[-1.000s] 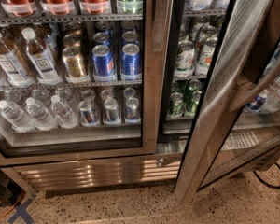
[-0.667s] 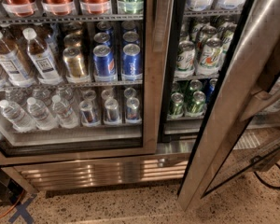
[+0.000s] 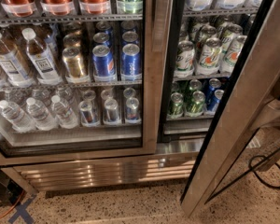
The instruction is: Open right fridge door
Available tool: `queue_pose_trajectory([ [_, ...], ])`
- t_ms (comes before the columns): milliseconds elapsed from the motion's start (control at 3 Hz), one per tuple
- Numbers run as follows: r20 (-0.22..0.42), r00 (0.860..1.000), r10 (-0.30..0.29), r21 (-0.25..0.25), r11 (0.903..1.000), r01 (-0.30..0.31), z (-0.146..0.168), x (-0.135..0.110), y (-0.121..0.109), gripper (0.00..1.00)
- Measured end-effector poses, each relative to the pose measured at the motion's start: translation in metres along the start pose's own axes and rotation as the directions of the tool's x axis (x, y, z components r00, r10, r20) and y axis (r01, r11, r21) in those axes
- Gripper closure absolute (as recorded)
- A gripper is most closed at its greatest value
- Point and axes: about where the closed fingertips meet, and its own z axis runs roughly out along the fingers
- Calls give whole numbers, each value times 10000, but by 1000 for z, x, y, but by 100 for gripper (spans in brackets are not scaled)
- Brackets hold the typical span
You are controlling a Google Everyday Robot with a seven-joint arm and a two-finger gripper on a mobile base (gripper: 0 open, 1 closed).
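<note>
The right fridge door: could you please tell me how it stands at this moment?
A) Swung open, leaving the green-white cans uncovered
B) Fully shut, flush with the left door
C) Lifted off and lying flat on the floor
A: the right fridge door angles out toward the camera, its steel frame crossing the picture diagonally, and the green-white cans sit uncovered beside it. The gripper does not show in this view.

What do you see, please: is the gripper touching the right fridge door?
Cannot tell. The camera view shows the right fridge door swung open, but the gripper is out of view, so no contact shows.
</note>
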Motion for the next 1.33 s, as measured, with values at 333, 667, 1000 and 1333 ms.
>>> queue_pose_trajectory([
  [333, -339, 9989, 311, 1506, 9883, -257, -25, -12, -33, 0],
  [667, -196, 9995, 243, 1727, 9848, -205, -26, -16, -34, 0],
  [1000, 519, 9977, 440, 1813, 9820, -527, -26, -12, -22, 0],
  [1333, 1556, 9820, 1075, 1295, 9833, -1281, -19, -6, 1, 0],
])
